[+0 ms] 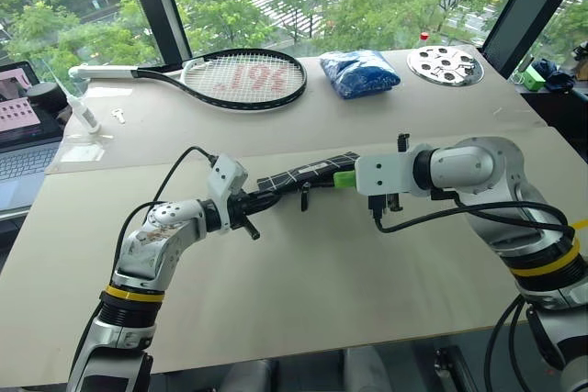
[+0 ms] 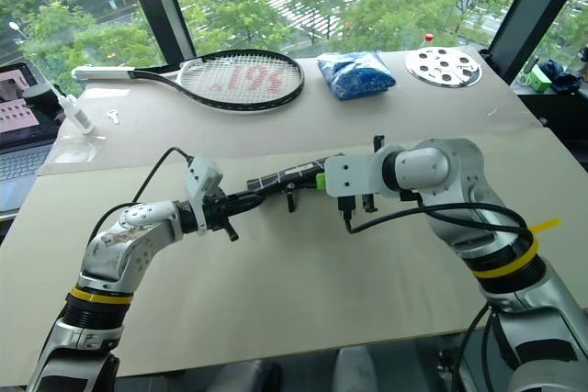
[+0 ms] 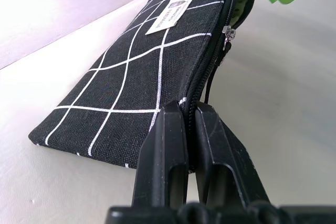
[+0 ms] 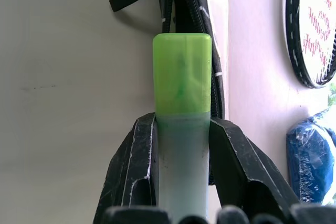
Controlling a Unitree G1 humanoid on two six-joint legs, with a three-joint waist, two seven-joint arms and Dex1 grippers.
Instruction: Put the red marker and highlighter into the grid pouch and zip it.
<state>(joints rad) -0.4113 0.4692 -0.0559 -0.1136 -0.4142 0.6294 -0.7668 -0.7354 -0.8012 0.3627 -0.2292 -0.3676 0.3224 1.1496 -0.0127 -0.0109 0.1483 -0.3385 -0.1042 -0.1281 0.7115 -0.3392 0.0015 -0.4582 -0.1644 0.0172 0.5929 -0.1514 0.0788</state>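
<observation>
Pale tabletop [image 1: 303,300] by a window, tennis racket [image 1: 241,78] and blue plastic bag [image 1: 359,72] at far edge. Grid pouch [image 1: 303,174] held above table, long axis running left to right, near corner pinched in shut left gripper [image 3: 187,129]. Highlighter [image 4: 181,129] clamped in right gripper [image 4: 182,135], green cap foremost, just beside pouch's open zipper mouth, roughly in line with it. Red marker not located.

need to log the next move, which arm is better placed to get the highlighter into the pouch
Right: its end effector grips the highlighter, cap at the grid pouch opening; the left end effector pinches the pouch's edge.
</observation>
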